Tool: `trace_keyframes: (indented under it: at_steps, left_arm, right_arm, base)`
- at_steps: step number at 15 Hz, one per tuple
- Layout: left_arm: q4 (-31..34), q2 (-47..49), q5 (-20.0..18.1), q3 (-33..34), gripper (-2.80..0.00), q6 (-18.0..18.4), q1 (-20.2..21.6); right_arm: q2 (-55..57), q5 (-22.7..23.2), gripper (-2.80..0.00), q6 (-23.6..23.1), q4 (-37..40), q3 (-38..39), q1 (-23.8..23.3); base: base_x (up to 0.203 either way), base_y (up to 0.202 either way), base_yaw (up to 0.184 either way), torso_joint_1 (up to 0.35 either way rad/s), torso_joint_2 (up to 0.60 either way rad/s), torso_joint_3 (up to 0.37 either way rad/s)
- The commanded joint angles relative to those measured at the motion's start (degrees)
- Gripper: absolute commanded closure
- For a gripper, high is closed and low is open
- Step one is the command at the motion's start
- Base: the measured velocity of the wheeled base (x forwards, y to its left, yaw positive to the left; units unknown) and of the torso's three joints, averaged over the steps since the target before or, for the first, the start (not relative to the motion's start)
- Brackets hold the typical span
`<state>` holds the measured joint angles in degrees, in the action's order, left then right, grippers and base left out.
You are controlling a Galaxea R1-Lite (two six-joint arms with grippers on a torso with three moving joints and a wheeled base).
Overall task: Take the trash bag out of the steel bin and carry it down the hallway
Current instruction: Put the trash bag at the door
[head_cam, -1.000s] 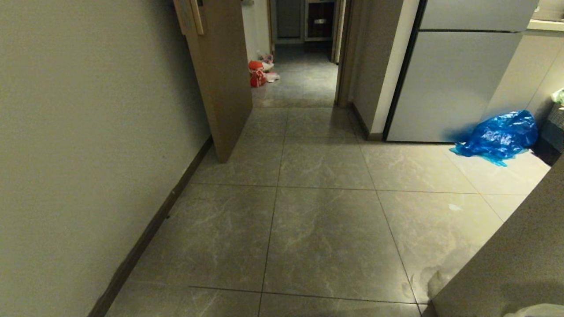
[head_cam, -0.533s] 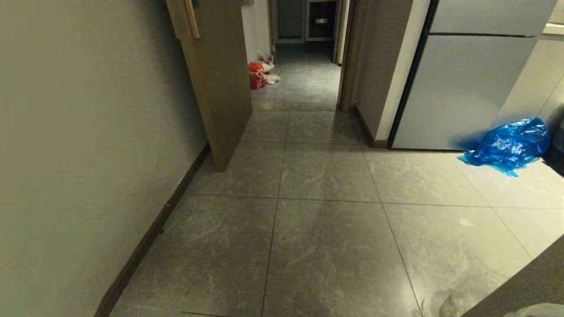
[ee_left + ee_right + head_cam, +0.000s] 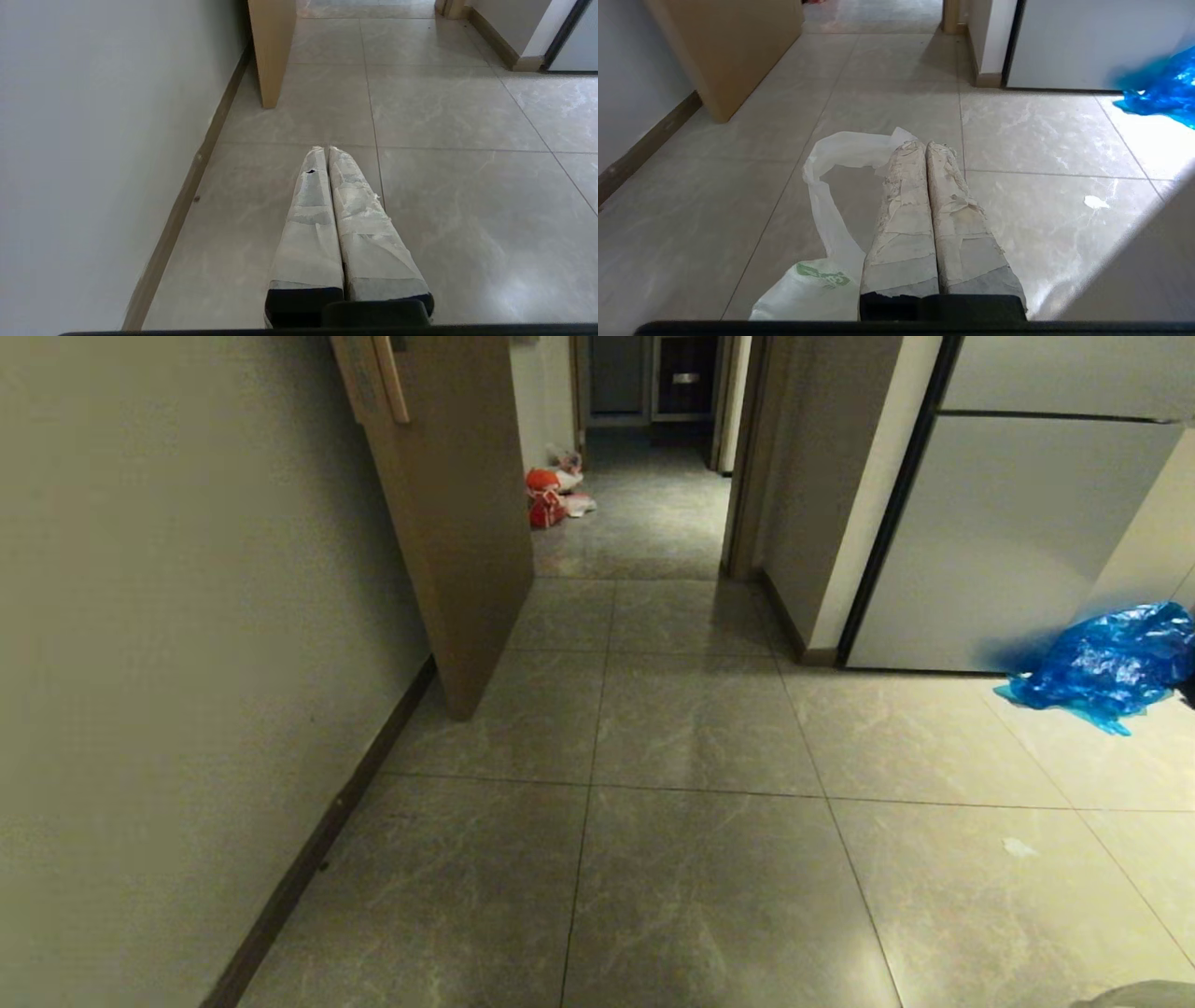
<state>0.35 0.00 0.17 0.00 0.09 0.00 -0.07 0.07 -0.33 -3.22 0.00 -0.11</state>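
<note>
Right wrist view: the right gripper (image 3: pixel 926 145), tape-wrapped jaws clamped on a handle loop of the thin white green-printed trash bag (image 3: pixel 817 280), which hangs beneath it above the grey marbled hallway (image 3: pixel 896 116) tiles. The left gripper (image 3: pixel 325 150) is closed and empty. The thin loop could slip or tear, dropping the bag.

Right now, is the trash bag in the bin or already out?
Out. The trash bag hangs from the shut right end effector, its handle pinched there, above the hallway floor. No bin is in view.

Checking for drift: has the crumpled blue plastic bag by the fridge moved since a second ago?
No. The crumpled blue plastic bag keeps its spot against the grey fridge front; the whole view shifted, so the camera moved.
</note>
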Motion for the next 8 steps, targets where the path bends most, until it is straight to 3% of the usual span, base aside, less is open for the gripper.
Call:
trace_keyframes:
  at_steps: [1, 8]
  left_arm:
    - [0.0, 0.1, 0.0, 0.0, 0.00, 0.0, 0.0]
    - [0.0, 0.1, 0.0, 0.0, 0.00, 0.0, 0.0]
  right_arm:
    - [0.0, 0.0, 0.00, 0.0, 0.0, 1.4, 0.0]
    - [0.0, 0.0, 0.00, 0.0, 0.0, 1.4, 0.0]
  base:
    - [0.182, 0.000, 0.005, -0.002, 0.00, 0.002]
    - [0.193, 0.000, 0.001, 0.003, 0.00, 0.001]
